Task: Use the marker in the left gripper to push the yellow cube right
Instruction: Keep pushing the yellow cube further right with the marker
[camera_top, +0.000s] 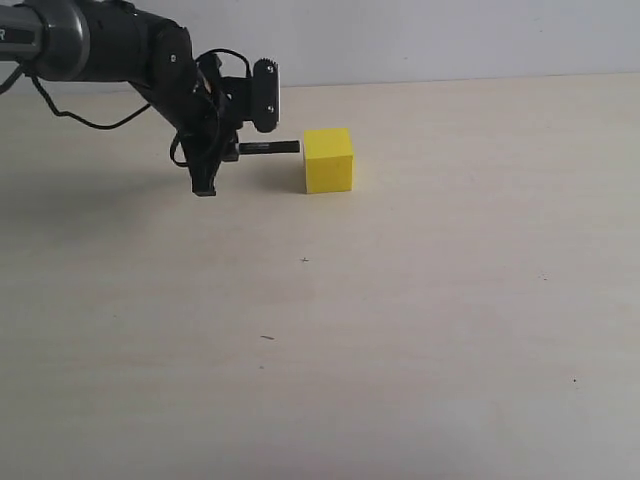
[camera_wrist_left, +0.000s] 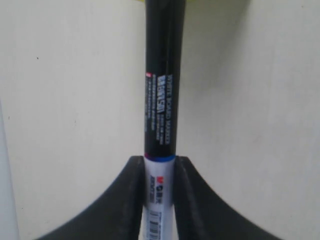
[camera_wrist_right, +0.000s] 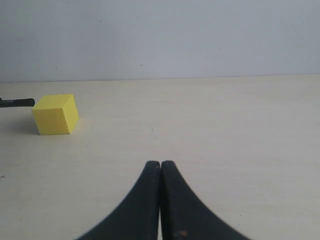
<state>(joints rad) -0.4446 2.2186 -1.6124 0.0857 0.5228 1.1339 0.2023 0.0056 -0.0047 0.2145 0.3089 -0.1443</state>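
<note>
Yellow cube (camera_top: 328, 160) sits on the pale surface (camera_top: 400, 330), toward the back. Your left gripper (camera_wrist_left: 160, 167) has its jaws clamped on the marker (camera_top: 270, 148), which lies level with its black end at the cube's left face. Your right gripper (camera_wrist_right: 160, 167) has its jaws pressed together, empty.

The exterior camera stands high before the table (camera_top: 420, 360), tilted down toward the back wall (camera_top: 450, 40). The right wrist camera sits low, looking level across to that wall; both catch the yellow cube (camera_wrist_right: 55, 115) and marker (camera_top: 275, 147) tip. The left wrist camera hugs the marker's barrel, facing, it seems, the blurred cube.
</note>
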